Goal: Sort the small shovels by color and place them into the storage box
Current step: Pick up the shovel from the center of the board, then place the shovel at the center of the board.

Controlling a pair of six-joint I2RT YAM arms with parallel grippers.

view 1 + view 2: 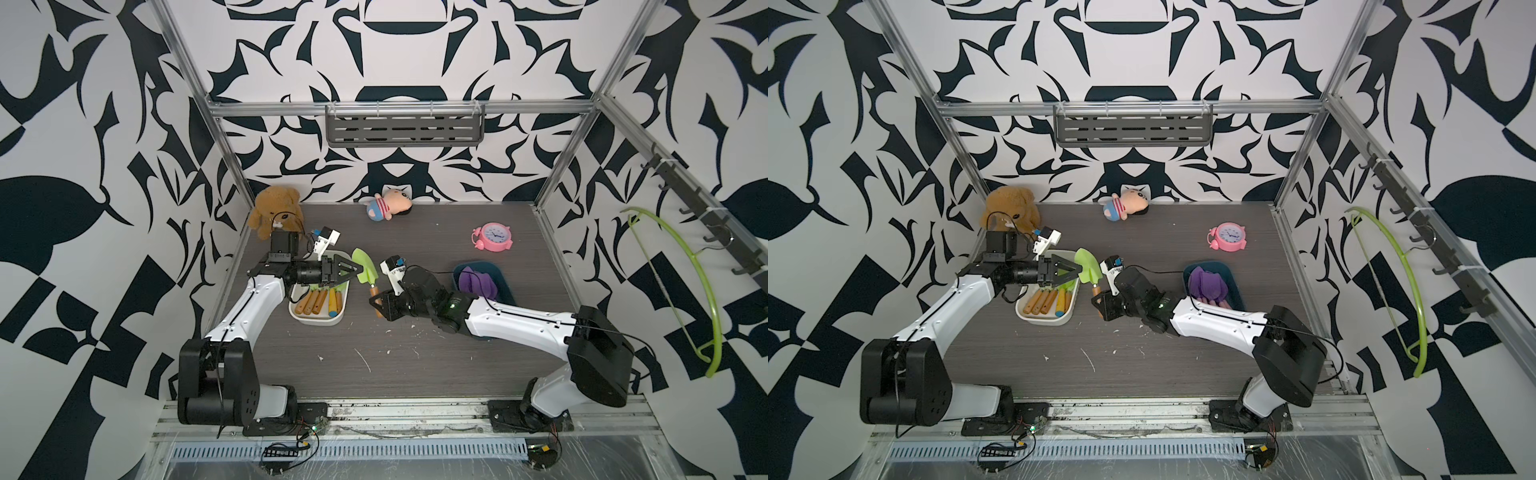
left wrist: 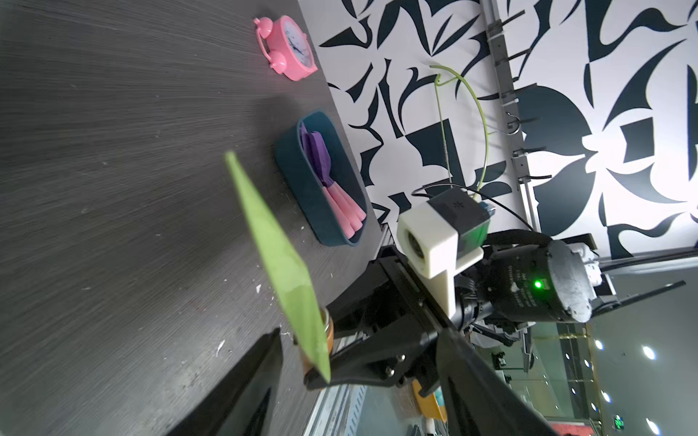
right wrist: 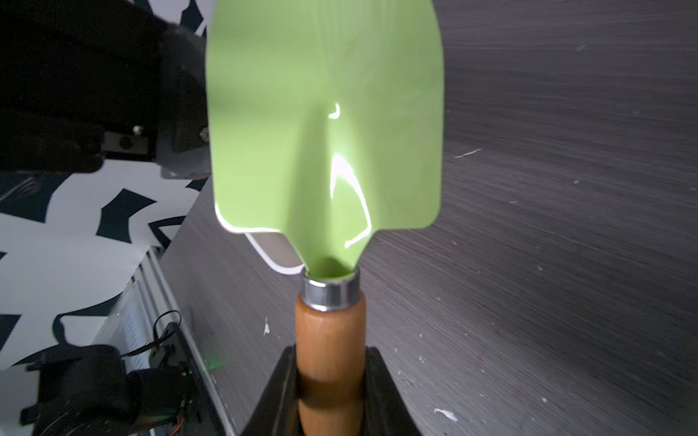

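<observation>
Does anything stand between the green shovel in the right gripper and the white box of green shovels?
Yes. The left gripper, jaws open beside the blade, hangs over the white box, between it and the green shovel.

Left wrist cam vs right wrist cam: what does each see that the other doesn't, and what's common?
Left wrist only: the pink alarm clock, the dark blue box holding purple shovels with pink handles, and the right arm's wrist camera.

Right wrist only: the full face of the green shovel, a clear look at the right gripper shut on its brown handle, and a corner of the white box.

Both: that green shovel, edge-on in the left wrist view, above the dark table.
</observation>
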